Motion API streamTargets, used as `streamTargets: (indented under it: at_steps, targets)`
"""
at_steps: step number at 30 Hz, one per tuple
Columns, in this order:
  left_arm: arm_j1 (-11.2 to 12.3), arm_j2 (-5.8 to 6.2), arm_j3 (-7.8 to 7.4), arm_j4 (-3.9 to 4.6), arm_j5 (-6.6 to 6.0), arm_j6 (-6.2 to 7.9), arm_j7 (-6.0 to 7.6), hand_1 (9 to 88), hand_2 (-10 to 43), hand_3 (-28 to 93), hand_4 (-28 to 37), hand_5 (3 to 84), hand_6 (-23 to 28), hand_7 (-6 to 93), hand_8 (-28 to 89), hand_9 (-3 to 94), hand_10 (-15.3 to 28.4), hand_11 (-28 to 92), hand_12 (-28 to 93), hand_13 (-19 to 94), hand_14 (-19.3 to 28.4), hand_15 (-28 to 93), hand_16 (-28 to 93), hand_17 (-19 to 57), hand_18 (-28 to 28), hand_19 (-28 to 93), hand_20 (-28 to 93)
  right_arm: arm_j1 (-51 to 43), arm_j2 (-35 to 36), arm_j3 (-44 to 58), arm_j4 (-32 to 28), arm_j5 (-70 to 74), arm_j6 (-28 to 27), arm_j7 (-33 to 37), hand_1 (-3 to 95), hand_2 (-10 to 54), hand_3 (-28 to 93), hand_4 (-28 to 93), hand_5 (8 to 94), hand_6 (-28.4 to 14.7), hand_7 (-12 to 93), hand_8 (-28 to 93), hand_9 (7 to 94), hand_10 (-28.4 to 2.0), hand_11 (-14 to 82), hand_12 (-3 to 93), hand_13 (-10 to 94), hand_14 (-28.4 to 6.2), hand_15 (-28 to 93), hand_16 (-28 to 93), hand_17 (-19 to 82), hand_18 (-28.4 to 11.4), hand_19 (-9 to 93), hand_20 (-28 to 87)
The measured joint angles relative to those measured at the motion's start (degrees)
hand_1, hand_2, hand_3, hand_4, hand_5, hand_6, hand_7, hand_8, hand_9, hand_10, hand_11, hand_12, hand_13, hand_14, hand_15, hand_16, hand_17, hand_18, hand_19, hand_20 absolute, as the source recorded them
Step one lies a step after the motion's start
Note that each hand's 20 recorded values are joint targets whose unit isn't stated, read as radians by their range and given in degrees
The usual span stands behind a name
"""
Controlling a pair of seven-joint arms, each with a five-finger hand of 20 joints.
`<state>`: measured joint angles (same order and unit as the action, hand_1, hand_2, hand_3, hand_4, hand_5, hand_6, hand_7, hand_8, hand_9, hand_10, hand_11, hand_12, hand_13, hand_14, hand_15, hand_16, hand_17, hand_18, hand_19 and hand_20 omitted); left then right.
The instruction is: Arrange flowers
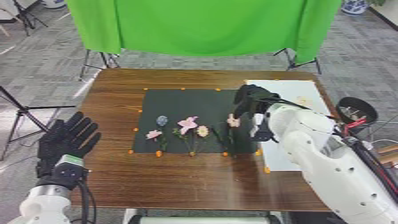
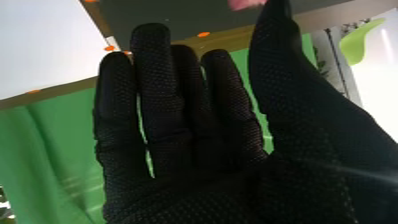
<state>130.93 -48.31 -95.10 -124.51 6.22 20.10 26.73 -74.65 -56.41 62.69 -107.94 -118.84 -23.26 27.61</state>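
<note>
In the head view, several flowers lie on a dark mat (image 1: 169,100): a blue one (image 1: 162,120), a small pink one (image 1: 153,134), a larger pink bloom (image 1: 187,124), a pale pink one (image 1: 202,131) and a pink one at the right (image 1: 233,121). My right hand (image 1: 253,100) is over the mat's right edge, beyond that last flower. In the right wrist view the same hand (image 2: 191,135) is open, fingers straight, its palm black; a pink petal (image 2: 244,4) shows beside the thumb tip. My left hand (image 1: 68,142) is open at the table's left edge.
A white sheet (image 1: 282,160) with a pale yellowish flower on it lies right of the mat, partly under my right arm. Orange dots edge the mat on the brown table (image 1: 195,185). A black container (image 1: 357,107) stands off the table's right side; a green cloth (image 1: 204,25) hangs behind.
</note>
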Motion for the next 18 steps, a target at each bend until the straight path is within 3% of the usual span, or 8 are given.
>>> streamTargets:
  at_steps: [3, 5, 9, 18]
  targets:
    - [-0.06, 0.09, 0.01, 0.0, 0.0, 0.0, -0.03, 30.8, 15.0, 72, -28.3, 43.5, 10.1, 18.1, -10, 38.0, 16.1, 28, 13, 28, 16.5, 49, -7, -6.4, 16.8, 42, 11, -0.14, -0.01, -0.42, 0.01, 0.04, 0.05, 0.18, 53.1, -9.5, 67, -28, 57.3, 0.4, 36, -18, 68.3, -8.7, 27.5, 45.7, 63, -8.6, 49, 32, 29, -19.4, 71, 30]
    - [-0.06, 0.17, 0.01, 0.0, 0.0, 0.0, -0.05, 30.8, 15.0, 72, -28.3, 43.6, 10.1, 18.1, -10, 38.0, 16.2, 28, 13, 28, 16.6, 49, -7, -6.4, 16.8, 42, 11, -0.13, -0.05, -1.04, 0.13, 0.01, 0.56, 0.22, 55.2, -9.5, 66, -28, 58.5, 0.3, 37, -9, 71.1, -7.7, 27.4, 49.7, 66, -7.2, 48, 37, 30, -19.4, 71, 31]
    - [-0.06, 0.2, 0.0, 0.0, 0.0, 0.0, -0.05, 30.8, 15.0, 72, -28.3, 43.8, 10.0, 18.2, -10, 38.3, 16.3, 28, 13, 28, 16.6, 49, -7, -6.4, 16.8, 42, 11, -0.01, -0.54, -2.3, 0.74, -0.13, 1.52, 0.2, 58.3, -9.5, 70, -28, 61.1, 0.2, 38, -4, 79.0, -6.7, 21.5, 50.1, 72, -4.2, 40, 44, 32, -19.3, 71, 31]
    - [-0.08, 0.25, -0.03, 0.03, 0.02, 0.0, -0.13, 30.7, 15.1, 72, -28.3, 44.0, 10.0, 18.2, -10, 38.5, 16.2, 28, 13, 28, 16.5, 49, -7, -6.3, 16.8, 42, 11, 0.03, -2.09, -2.99, 1.17, -0.7, 0.54, -1.77, 60.5, -7.2, 76, -28, 61.6, 0.4, 36, -4, 80.9, -6.8, 11.1, 43.6, 72, -3.5, 33, 46, 31, -18.4, 70, 30]
